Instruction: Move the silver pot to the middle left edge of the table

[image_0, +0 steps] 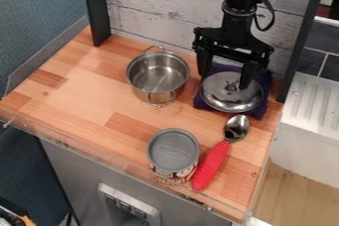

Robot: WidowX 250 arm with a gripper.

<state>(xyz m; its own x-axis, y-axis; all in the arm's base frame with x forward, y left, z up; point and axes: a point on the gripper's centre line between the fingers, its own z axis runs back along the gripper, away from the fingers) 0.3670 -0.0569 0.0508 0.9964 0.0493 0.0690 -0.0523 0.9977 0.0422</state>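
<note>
The black gripper [225, 79] hangs over the back right of the wooden table, its two fingers spread apart above a silver lid with a small knob. Nothing is held between the fingers. To the gripper's left stands the silver pot [157, 77], upright and without a cover, its two wire handles at the back and front. The pot is at the back middle of the table [73, 102], apart from the gripper. The table's left edge runs along a clear low border.
The silver lid [228, 98] lies on a dark purple cloth [257, 112]. An open can [173, 154] stands near the front edge, beside a spoon with a red handle [212, 165]. Dark posts and a plank wall [145, 9] bound the back.
</note>
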